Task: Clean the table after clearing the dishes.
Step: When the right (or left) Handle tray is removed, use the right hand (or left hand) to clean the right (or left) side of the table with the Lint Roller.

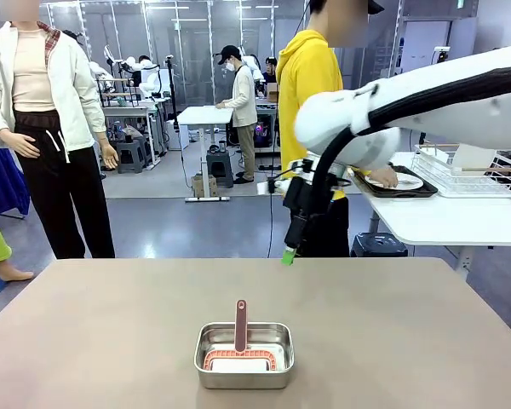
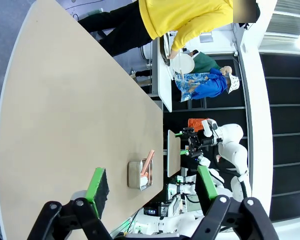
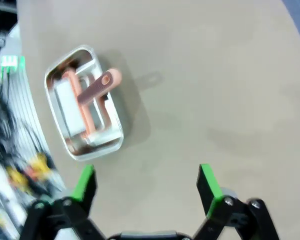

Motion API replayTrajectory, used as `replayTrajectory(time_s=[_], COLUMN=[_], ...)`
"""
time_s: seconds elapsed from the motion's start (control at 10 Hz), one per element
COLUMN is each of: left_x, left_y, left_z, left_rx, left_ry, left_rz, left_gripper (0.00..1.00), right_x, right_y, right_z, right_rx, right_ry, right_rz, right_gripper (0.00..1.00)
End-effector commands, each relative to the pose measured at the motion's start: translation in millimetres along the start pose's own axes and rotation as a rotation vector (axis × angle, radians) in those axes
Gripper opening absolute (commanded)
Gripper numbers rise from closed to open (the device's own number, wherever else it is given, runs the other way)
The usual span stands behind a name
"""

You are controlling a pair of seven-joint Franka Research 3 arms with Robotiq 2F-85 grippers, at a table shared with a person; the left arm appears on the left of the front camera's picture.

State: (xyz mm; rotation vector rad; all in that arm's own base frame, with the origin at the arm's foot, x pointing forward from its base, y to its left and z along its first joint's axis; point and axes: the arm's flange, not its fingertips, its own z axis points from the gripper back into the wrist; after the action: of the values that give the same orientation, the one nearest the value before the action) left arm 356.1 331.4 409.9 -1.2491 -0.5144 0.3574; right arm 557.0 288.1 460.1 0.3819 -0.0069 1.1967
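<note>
The taupe surface (image 1: 111, 324) is bare under both arms except for one item. That suggests the clearing is nearly over and the wiping is not yet begun. Far beyond the right claw (image 3: 146, 186), a person in a yellow top (image 1: 311, 77) leans over the white side surface (image 1: 443, 223). The person's hand (image 1: 385, 177) rests at a dark tray (image 1: 417, 193) bearing a white plate (image 1: 399, 181), beside a wire rack (image 1: 464, 175). A second plate may sit there too, but I cannot make it out. The plate is well apart from either claw.

A steel pan (image 3: 116, 125) stands below and ahead of the right claw. A pink-handled scrubber (image 3: 95, 89) is propped in it, handle up, probably so a claw can take it easily. The right claw hangs above the surface, fingers spread, holding nothing. The left claw (image 2: 152, 186) is likewise spread and empty. It looks along the surface with the pan well off, far across it.

Behind all this lies a wide workshop with a grey floor, other benches and people.
</note>
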Motion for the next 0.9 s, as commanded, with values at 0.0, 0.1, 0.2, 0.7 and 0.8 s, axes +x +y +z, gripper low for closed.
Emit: replayTrajectory(time_s=[0.0, 0.1, 0.2, 0.7, 0.8], left_x=[-0.2, -0.2, -0.2, -0.2, -0.2], left_y=[-1.8, -1.8, -1.8, -1.8, -1.8], left_z=[2.1, 2.1, 2.1, 2.1, 2.1], left_rx=[-0.025, -0.025, -0.025, -0.025, -0.025], left_ry=[-0.012, -0.012, -0.012, -0.012, -0.012], left_rz=[-0.001, -0.001, -0.001, -0.001, -0.001], left_gripper=[0.89, 0.89, 0.89, 0.89, 0.89], right_x=[61.8, 82.4, 104.9, 144.8, 146.8], right_y=[-24.2, -26.9, -28.1, -19.6, -19.8], right_z=[-9.6, -20.8, -40.0, -103.6, -113.8], right_rx=[0.025, 0.04, 0.056, 0.157, 0.21], right_ry=[0.138, 0.191, 0.217, 0.344, 0.343], right_rz=[0.218, 0.247, 0.274, 0.277, 0.255], right_gripper=[1.0, 1.0, 1.0, 1.0, 1.0])
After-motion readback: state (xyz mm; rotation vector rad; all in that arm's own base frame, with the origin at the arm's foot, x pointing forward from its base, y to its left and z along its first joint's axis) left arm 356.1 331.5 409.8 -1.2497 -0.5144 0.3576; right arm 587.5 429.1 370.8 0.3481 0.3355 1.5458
